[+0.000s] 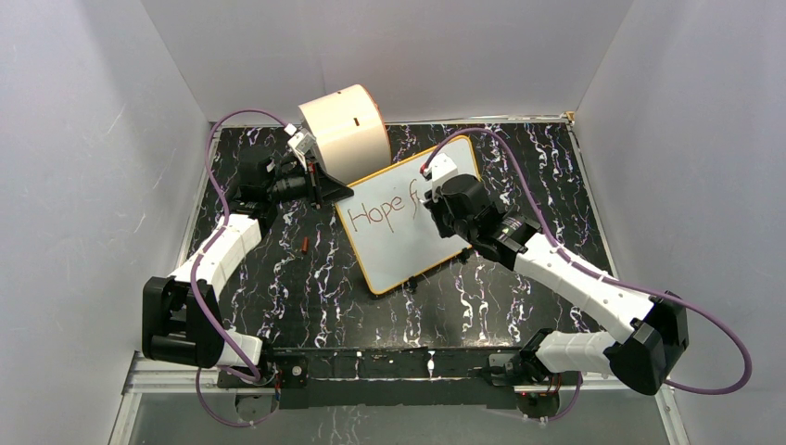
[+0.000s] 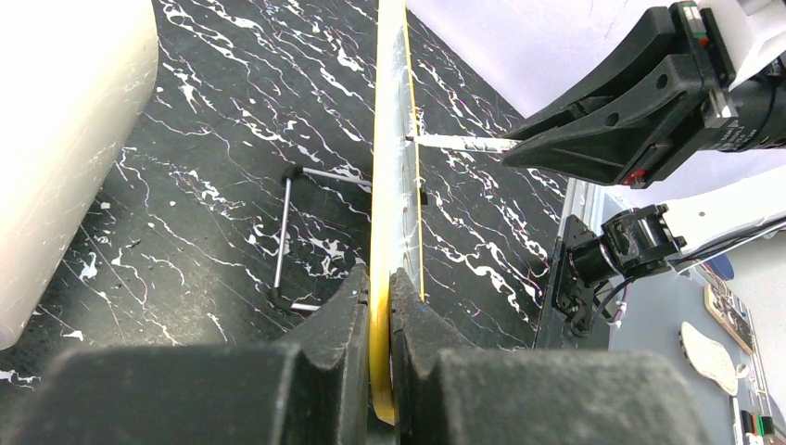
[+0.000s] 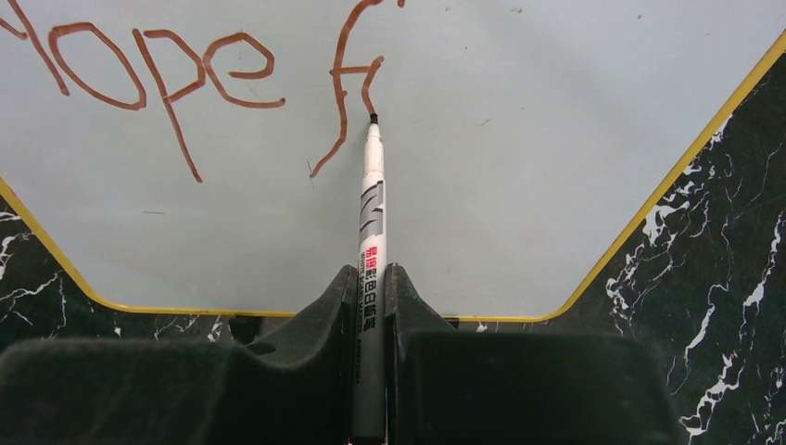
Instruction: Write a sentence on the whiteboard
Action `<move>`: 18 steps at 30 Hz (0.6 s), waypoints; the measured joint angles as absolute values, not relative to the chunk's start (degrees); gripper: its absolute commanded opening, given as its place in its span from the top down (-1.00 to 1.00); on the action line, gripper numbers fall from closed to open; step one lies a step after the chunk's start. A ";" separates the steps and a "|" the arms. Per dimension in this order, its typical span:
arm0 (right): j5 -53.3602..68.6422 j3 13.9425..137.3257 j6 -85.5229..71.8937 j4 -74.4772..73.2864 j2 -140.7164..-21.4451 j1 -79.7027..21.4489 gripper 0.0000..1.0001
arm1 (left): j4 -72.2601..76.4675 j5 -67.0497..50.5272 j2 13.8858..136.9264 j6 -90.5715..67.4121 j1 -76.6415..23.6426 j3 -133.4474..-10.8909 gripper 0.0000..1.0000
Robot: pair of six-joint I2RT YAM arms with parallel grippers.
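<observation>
The whiteboard (image 1: 399, 236) with its orange-tan rim lies tilted on the black marbled table. Red-brown lettering (image 1: 382, 208) on it reads "Hope f". My left gripper (image 1: 324, 188) is shut on the board's far-left corner; in the left wrist view its jaws clamp the yellow rim (image 2: 380, 278) edge-on. My right gripper (image 1: 436, 197) is shut on a white-and-grey marker (image 3: 372, 241). The marker's tip (image 3: 373, 120) touches the board just right of the "f" (image 3: 348, 88). The marker also shows in the left wrist view (image 2: 459, 144).
A cream cylinder drum (image 1: 345, 132) stands behind the board, next to the left gripper. A small red-brown marker cap (image 1: 305, 246) lies on the table left of the board. A thin wire stand (image 2: 283, 236) sits behind the board. White walls enclose the table.
</observation>
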State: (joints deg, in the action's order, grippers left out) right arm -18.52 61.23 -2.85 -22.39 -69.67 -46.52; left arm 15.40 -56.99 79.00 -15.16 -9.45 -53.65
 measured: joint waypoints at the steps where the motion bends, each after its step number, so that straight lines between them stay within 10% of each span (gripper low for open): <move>1: -18.81 61.01 -2.87 -22.70 -69.63 -46.50 1.00 | 15.40 -56.99 79.00 -15.16 -9.45 -53.65 1.00; 18: -21.10 60.12 -3.18 -20.91 -68.97 -44.82 1.00 | 15.22 -56.99 79.02 -15.14 -9.47 -53.74 1.00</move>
State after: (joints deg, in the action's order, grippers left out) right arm -21.10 60.12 -3.18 -20.91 -68.97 -44.82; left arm 15.22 -56.99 79.02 -15.14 -9.47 -53.74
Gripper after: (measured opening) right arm 0.198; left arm 0.053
